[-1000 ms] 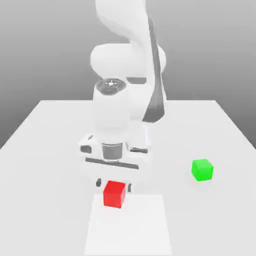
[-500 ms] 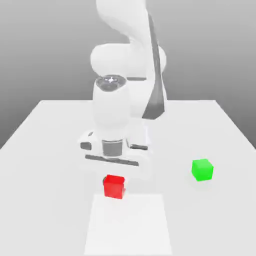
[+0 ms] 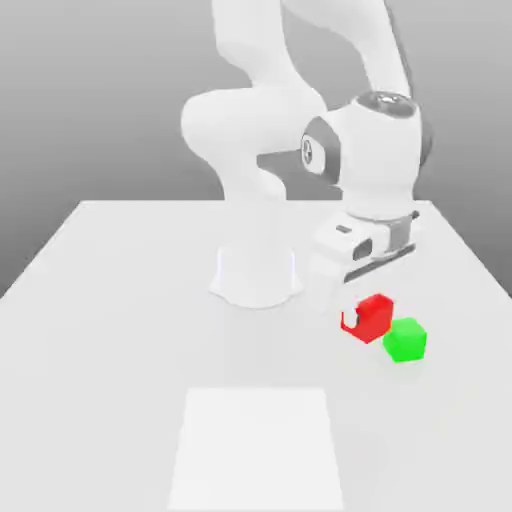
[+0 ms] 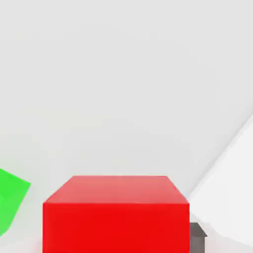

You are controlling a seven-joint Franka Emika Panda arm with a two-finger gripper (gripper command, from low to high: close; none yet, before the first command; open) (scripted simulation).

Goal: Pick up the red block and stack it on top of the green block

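My gripper [image 3: 366, 318] is shut on the red block [image 3: 371, 318] and holds it off the table at the exterior view's right. The green block [image 3: 405, 340] rests on the white table [image 3: 110, 330], just to the right of the red block and slightly nearer the camera. The two blocks look close together, with the red one a little higher. In the hand view the red block [image 4: 116, 215] sits close to the camera between the fingers, and a corner of the green block [image 4: 11, 202] shows beside it.
The arm's white base [image 3: 255, 275] stands at the middle of the table, to the left of the blocks. A paler square patch [image 3: 257, 450] marks the table's near middle. The table's right edge [image 3: 480, 265] runs well to the right of the green block.
The gripper shut on the red block at the near middle, lifted it, and swung it to the exterior view's right, beside the green block. The green block has not moved.
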